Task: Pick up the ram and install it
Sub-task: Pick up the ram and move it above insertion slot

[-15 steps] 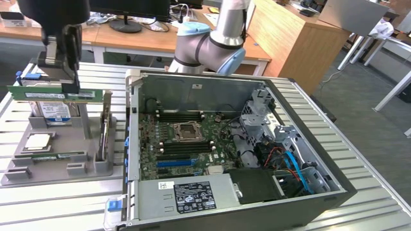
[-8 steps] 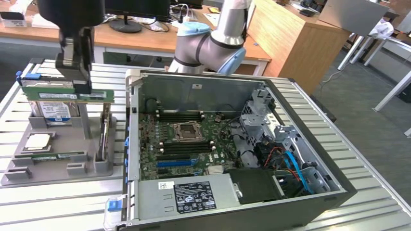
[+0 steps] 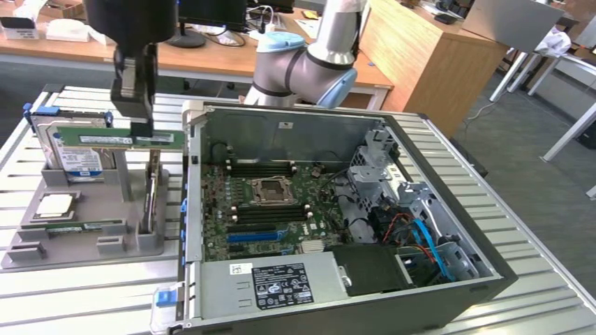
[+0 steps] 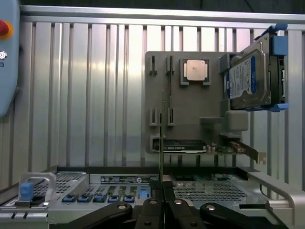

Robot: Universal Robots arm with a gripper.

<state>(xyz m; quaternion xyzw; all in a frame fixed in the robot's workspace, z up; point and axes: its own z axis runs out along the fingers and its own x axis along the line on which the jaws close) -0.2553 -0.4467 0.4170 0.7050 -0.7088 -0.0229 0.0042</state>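
Over on the exterior view's left, a gray holder (image 3: 28, 255) sits on the slatted metal table (image 3: 540, 279). A silver hard drive (image 3: 79, 157) with a blue and white label stands at the back of the holder. A square silver chip (image 3: 54, 204) lies nearer the front, and another green stick (image 3: 84, 227) lies flat just in front of that chip. Above the holder hangs the dark claw (image 3: 139, 128). It is closed on the ram (image 3: 93, 138), pinching its top edge. The ram is a long green stick, held level in the air, up off the holder and in front of the hard drive. Its right end is just beside the wall of the open computer case (image 3: 261, 132). Inside the case lies the green motherboard (image 3: 270, 209) with its black slots. The robot arm (image 3: 308, 66) bends behind the case. In the wrist view the ram (image 4: 161, 138) shows as a thin edge between the two claw fingers (image 4: 150, 208).
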